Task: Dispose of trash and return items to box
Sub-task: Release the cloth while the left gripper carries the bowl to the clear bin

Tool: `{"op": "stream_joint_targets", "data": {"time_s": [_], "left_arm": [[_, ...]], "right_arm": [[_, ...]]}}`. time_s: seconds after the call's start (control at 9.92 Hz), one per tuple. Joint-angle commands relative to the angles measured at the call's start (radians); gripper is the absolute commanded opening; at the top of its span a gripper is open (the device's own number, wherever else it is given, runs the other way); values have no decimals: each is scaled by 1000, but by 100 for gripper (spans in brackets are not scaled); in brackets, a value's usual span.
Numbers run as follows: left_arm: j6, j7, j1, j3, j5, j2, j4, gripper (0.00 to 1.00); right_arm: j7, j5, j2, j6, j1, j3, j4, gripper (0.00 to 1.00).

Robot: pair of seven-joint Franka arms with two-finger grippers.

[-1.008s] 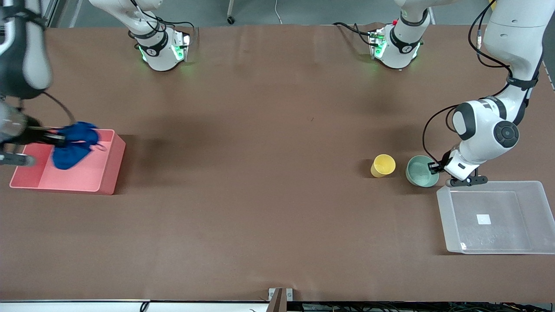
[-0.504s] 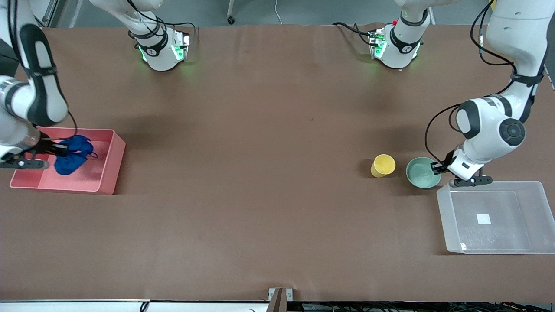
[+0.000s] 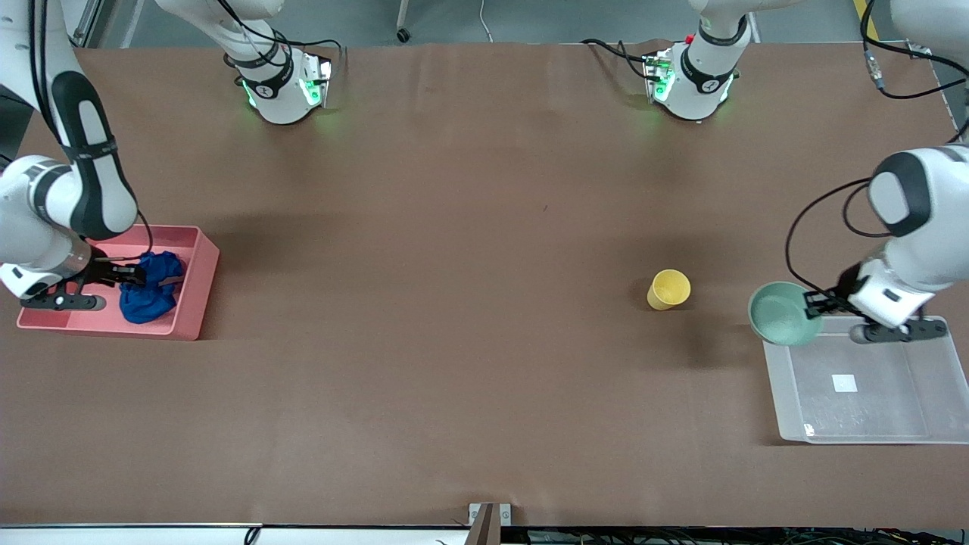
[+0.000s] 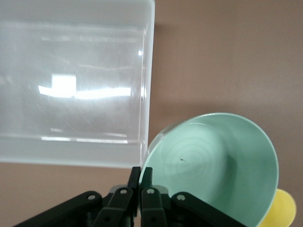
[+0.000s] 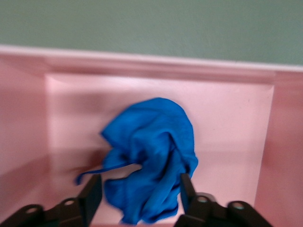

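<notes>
Trash (image 3: pixel 149 290), a blue wad, lies in the pink bin (image 3: pixel 198 294) between the right claw's (image 3: pixel 130 275) spread fingers. Farther along the tabletop (image 3: pixel 454 303) stands the yellow cup (image 3: pixel 669 289). The left claw (image 3: pixel 816 304) pinches the tilted green bowl's (image 3: pixel 783 324) rim over the clear box's (image 3: pixel 863 435) corner; its wrist view and the front view show the grip.

The trash (image 3: pixel 149 297) lies in the bin (image 3: pixel 198 291) near the edge of the table (image 3: pixel 454 303) at the right arm's end. The cup (image 3: pixel 668 289) stands on the table, near the box (image 3: pixel 787 409) at the left arm's end, and the bowl (image 3: pixel 783 324) is over the box's corner nearest to the cup
</notes>
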Motion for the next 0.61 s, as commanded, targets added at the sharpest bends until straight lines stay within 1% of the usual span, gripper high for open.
{"op": "stream_joint_targets", "data": {"time_s": [0.0, 0.1, 0.2, 0.3, 0.4, 0.5], "left_arm": [[-68, 106, 14, 10, 7, 219, 270, 0], [-68, 151, 37, 10, 6, 276, 333, 0], [-68, 207, 61, 11, 21, 340, 410, 0], [-68, 227, 97, 10, 21, 392, 465, 0], [-65, 241, 109, 10, 23, 416, 478, 0], [-57, 257, 132, 11, 23, 433, 476, 0]], "right_arm": [[212, 6, -237, -230, -10, 114, 31, 100], [308, 6, -292, -354, -27, 179, 89, 100], [366, 6, -321, -483, -37, 222, 179, 100], [388, 6, -331, -621, -37, 233, 294, 100], [388, 7, -329, -751, -37, 243, 421, 100], [387, 6, -328, -855, -39, 247, 539, 100]]}}
